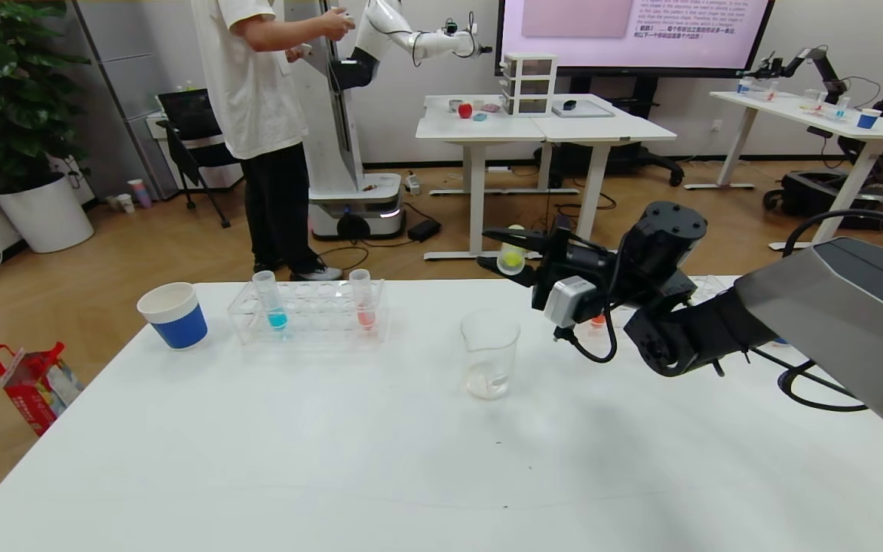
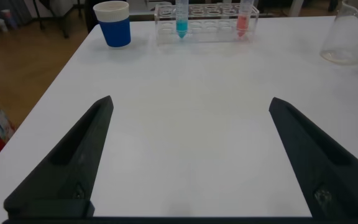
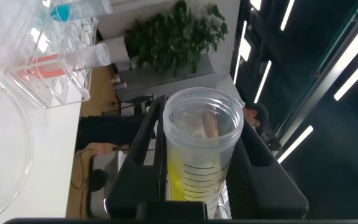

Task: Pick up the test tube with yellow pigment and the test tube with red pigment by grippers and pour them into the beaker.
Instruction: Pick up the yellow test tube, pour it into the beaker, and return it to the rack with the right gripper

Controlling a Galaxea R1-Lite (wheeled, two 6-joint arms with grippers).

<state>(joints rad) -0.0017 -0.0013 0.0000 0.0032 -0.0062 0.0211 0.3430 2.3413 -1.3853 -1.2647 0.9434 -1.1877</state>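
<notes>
Now the right gripper (image 1: 514, 259) is up in the air, a bit to the right of the beaker (image 1: 490, 353) and farther away. Its two black fingers are pinched on the yellow tube (image 1: 511, 257). The tube is clear and thin with a wide round rim, and it is tipped over on its side. In the right wrist view you can look into its open mouth (image 3: 202, 134) and see yellow-green liquid along one side and black lines on the wall.

The beaker stands on the white table (image 1: 334, 460), near the middle. It is clear glass, much wider than the tubes, with a little pale liquid at the bottom.

To the left and farther back is a clear rack (image 1: 310, 310). A blue tube (image 1: 269, 300) stands in its left part and the red tube (image 1: 362, 299) in its right part, with pale pink-red liquid low down. A blue cup (image 1: 173, 314) sits left of the rack.

The left gripper (image 2: 188, 168) waits low over the near left part of the table, its fingers spread wide and holding nothing.
</notes>
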